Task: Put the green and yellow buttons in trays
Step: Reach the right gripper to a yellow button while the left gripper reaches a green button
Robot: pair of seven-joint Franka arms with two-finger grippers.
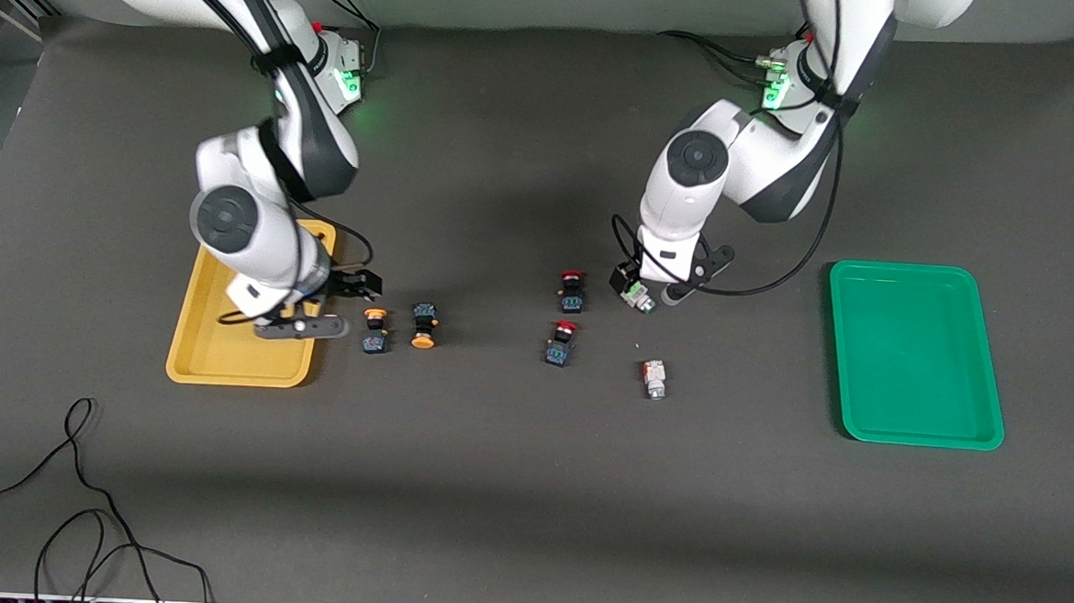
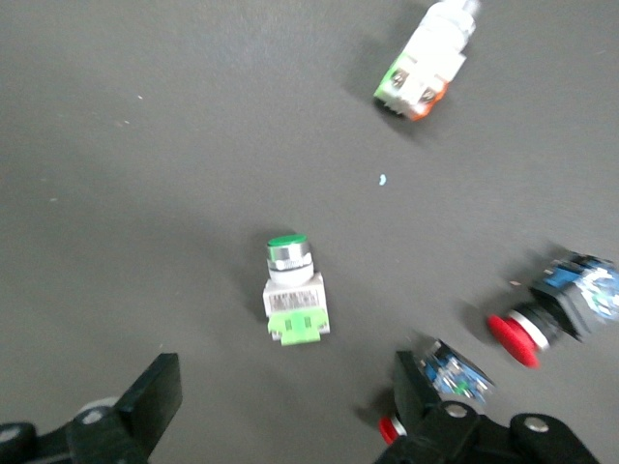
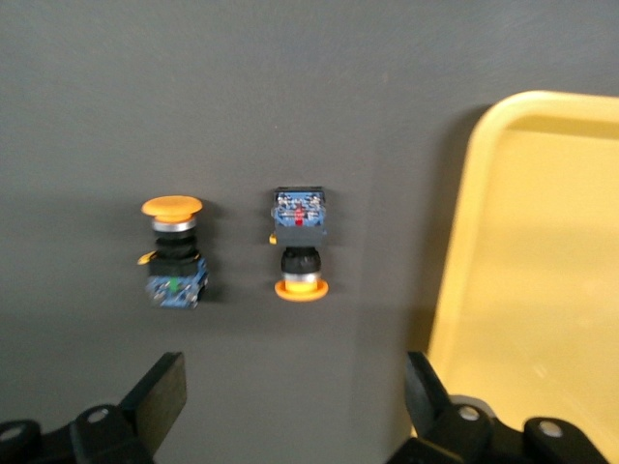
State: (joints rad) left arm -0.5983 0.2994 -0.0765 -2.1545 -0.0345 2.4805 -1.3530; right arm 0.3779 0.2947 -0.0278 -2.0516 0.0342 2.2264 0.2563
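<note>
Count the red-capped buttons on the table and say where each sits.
2. One red-capped button lies beside the left gripper; the other red-capped button lies just nearer the front camera. None appears hidden.

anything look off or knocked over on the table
Nothing is damaged or spilled. The buttons lie tipped on their sides, not upright: the green-topped button, the orange-marked one and both orange-yellow buttons. Both trays hold no buttons.

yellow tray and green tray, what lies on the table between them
Front view: two yellow-capped buttons, two red-capped buttons, a green-topped button and an orange-marked button.
</note>
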